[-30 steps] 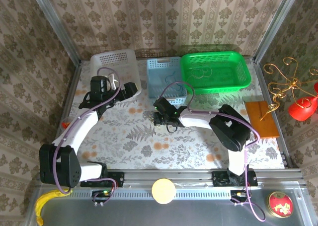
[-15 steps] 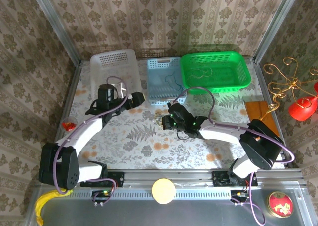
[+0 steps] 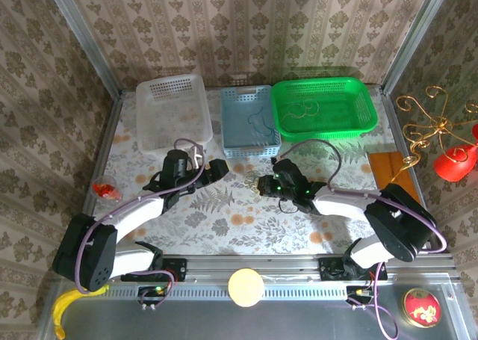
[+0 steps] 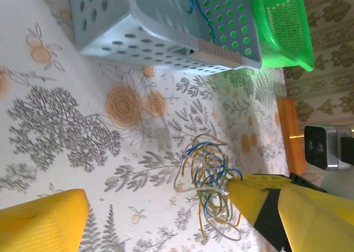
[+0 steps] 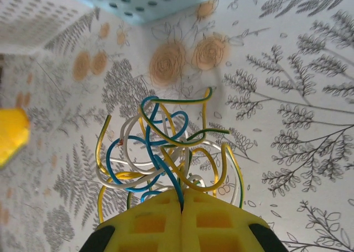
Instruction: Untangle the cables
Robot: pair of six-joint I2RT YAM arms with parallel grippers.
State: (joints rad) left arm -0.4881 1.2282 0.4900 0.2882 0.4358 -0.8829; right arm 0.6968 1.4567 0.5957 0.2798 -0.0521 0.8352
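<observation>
Small tangle of thin yellow, blue, white and green cables (image 5: 166, 147) is seen in front of the pale blue perforated plastic basket (image 3: 250, 150), on its near side over the floral-print bench (image 3: 224, 220). The bundle is pinched at its lower edge by the right claw (image 5: 182, 199), yellow pads pressed together on a few strands. Judged very light, springy and curl-holding. The insulation is likely slick, so a fingertip pinch is needed. Loops are interlocked, and a hard pull would probably tighten the knot. The best hold is judged to be an outer yellow loop or a free end on the side away from the right claw. The left claw (image 3: 217, 168) is spread, nothing held, near the basket's front left corner, one yellow finger (image 4: 44, 221) short of the bundle.
</observation>
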